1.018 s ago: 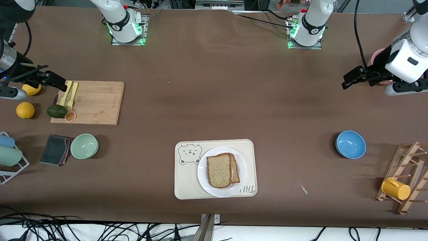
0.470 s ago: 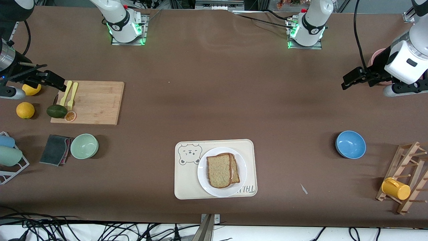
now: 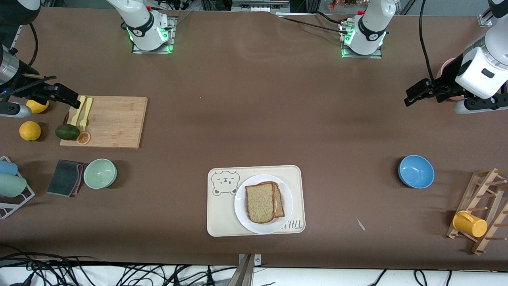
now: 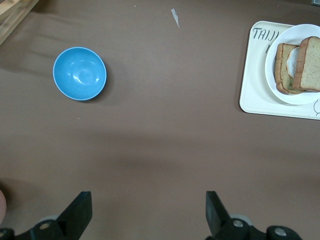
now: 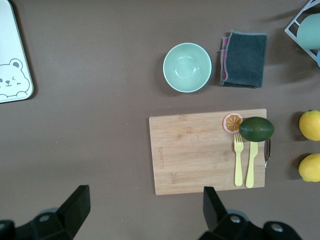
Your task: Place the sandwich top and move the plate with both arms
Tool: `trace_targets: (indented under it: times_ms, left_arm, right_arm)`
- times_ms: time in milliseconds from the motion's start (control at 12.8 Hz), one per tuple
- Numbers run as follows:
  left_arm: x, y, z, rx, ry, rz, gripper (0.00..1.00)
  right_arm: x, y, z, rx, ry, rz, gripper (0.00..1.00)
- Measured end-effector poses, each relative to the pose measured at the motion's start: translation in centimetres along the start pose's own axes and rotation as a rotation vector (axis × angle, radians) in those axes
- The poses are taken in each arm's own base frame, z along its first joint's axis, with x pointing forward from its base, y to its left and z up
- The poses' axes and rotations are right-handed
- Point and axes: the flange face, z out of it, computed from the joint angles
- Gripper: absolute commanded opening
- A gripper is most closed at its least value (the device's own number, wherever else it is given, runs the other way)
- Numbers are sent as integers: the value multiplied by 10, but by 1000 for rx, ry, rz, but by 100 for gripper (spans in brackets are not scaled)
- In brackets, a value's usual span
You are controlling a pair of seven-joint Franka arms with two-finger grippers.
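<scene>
The sandwich top (image 3: pixel 260 202) lies on a lower slice on the white plate (image 3: pixel 240 207), shifted a little toward the right arm's end. The plate stands on the cream bear-printed tray (image 3: pixel 222 218). In the left wrist view the top slice (image 4: pixel 311 62) covers part of the egg-bearing slice (image 4: pixel 286 62) on the plate (image 4: pixel 272 60). My left gripper (image 3: pixel 412 95) is open and empty over bare table at the left arm's end, as its wrist view (image 4: pixel 148 210) shows. My right gripper (image 3: pixel 67 97) is open and empty over the end of the cutting board; it also shows in its own wrist view (image 5: pixel 145 210).
A blue bowl (image 3: pixel 416 171) and a wooden rack with a yellow mug (image 3: pixel 470 223) are at the left arm's end. A cutting board (image 3: pixel 111 121) with a fork and a knife, an avocado (image 3: pixel 67 132), oranges, a green bowl (image 3: pixel 100 173), a cloth (image 3: pixel 65 177) lie at the right arm's end.
Neither gripper has moved. The sandwich, plate and tray have not moved.
</scene>
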Motion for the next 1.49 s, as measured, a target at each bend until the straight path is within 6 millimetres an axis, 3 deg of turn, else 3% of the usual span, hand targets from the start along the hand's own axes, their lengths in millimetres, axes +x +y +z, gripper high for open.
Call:
trace_targets:
  times_ms: [705,1253,1488]
  left_arm:
    - [2,-6,-5,-3,12,-11,100]
    - [7,-8,3,0,-3,-16,100]
    - [8,-11,3,95,21,-1,100]
  right_arm:
    - [1,0,0,1,4,0,100]
    - [1,0,1,1,3,0,100]
    - [1,0,1,1,3,0,100]
